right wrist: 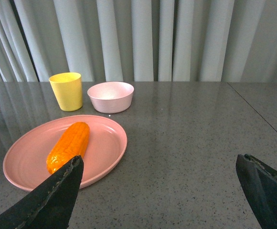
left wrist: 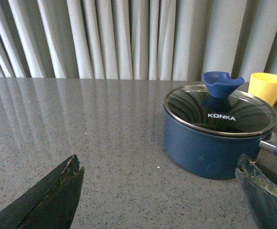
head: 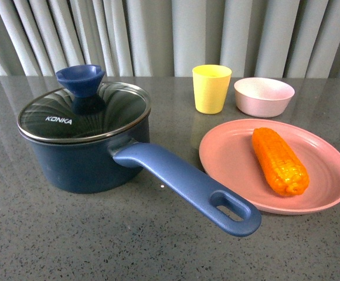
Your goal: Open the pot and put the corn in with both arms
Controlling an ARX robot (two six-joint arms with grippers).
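Note:
The navy pot (head: 85,158) stands at the table's left, closed by a glass lid (head: 94,114) with a blue knob (head: 80,79); its blue handle (head: 187,184) points toward the front right. The orange corn (head: 278,161) lies on a pink plate (head: 328,175) at the right. Neither arm shows in the front view. My left gripper (left wrist: 160,164) is open and empty, low over the table, with the pot (left wrist: 210,148) ahead of it. My right gripper (right wrist: 160,164) is open and empty, the corn (right wrist: 68,145) ahead beside one finger (right wrist: 57,195).
A yellow cup (head: 211,88) and a small pink bowl (head: 264,96) stand behind the plate. Grey curtains hang behind the grey speckled table (head: 99,234). In the right wrist view a seam in the table (right wrist: 258,112) runs off to one side.

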